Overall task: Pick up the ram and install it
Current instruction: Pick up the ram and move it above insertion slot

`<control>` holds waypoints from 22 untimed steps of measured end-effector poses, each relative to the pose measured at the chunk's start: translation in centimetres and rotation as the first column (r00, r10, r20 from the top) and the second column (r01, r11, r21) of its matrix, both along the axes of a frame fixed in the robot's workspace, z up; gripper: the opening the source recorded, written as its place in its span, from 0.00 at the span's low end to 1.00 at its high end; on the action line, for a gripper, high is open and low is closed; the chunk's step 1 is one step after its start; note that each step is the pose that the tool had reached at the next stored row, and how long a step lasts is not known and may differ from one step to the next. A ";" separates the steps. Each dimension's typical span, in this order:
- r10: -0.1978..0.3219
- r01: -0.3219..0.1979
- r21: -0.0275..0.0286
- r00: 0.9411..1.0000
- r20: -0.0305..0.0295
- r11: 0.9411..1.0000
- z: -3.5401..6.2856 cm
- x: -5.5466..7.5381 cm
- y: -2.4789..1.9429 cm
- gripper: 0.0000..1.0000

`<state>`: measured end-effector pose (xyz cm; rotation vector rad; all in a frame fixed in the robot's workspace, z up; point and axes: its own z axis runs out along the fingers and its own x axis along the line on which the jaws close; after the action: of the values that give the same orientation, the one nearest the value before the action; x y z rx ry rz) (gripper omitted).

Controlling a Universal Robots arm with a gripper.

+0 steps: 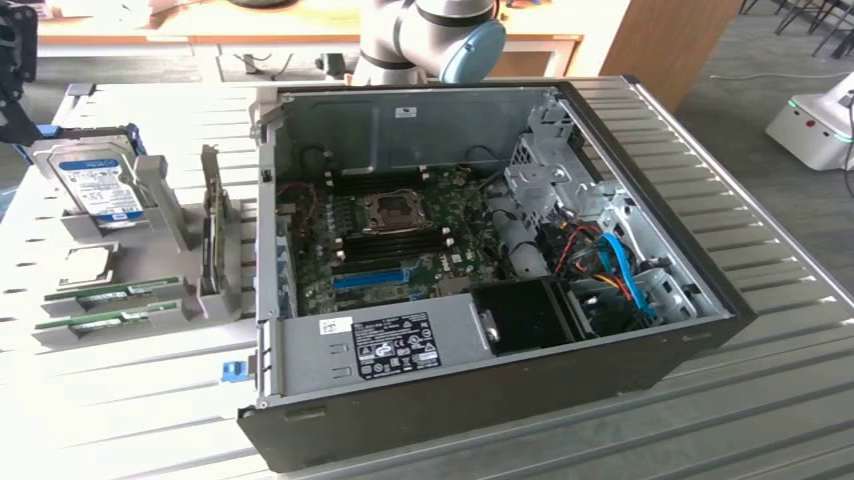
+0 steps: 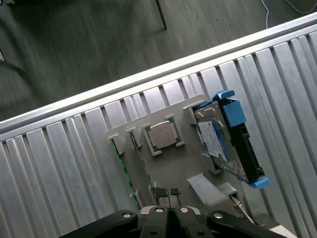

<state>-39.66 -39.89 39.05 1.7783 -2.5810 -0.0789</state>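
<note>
Two ram sticks (image 1: 114, 293) lie edge-up in a grey parts holder (image 1: 80, 335) on the table, at the exterior view's left of the open computer case (image 1: 494, 250). In the wrist view one ram stick (image 2: 124, 171) appears as a thin green edge in the holder (image 2: 178, 163). My gripper (image 2: 167, 191) hangs above the holder with its dark fingers pressed together and nothing between them, a short way from the ram. The motherboard (image 1: 400, 240) lies exposed inside the case.
The holder also carries a hard drive in a blue bracket (image 2: 225, 141), a square processor (image 2: 163, 135) and a grey upright card (image 1: 214, 235). The ribbed metal table (image 1: 120, 410) ends at an edge (image 2: 99, 91) beyond the holder. The arm's base (image 1: 427, 40) stands behind the case.
</note>
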 end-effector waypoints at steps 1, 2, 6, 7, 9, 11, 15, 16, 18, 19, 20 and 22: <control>0.013 -0.013 0.000 1.000 0.000 1.000 0.00 0.0 0.00 0.11; 0.026 -0.026 0.000 1.000 0.000 1.000 0.00 0.0 0.00 0.11; 0.078 -0.078 0.000 0.997 0.000 0.997 -0.01 0.0 0.00 0.11; 0.091 -0.091 0.000 0.996 0.000 0.996 -0.01 0.0 0.00 0.11; 0.117 -0.117 0.000 0.993 0.000 0.993 -0.01 0.0 0.00 0.11; 0.142 -0.142 0.000 0.990 0.000 0.990 -0.01 0.0 0.00 0.11; 0.176 -0.176 0.000 0.984 0.000 0.984 -0.03 0.0 0.00 0.11; 0.176 -0.176 0.000 0.984 0.000 0.984 -0.03 0.0 0.00 0.11; 0.176 -0.176 0.000 0.984 0.000 0.984 -0.03 0.0 0.00 0.11; 0.176 -0.176 0.000 0.984 0.000 0.984 -0.03 0.0 0.00 0.11; 0.176 -0.176 0.000 0.984 0.000 0.984 -0.03 0.0 0.00 0.11; 0.176 -0.176 0.000 0.984 0.000 0.984 -0.04 0.0 0.00 0.11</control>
<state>-39.66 -39.88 39.01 1.9969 -2.4101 -0.0775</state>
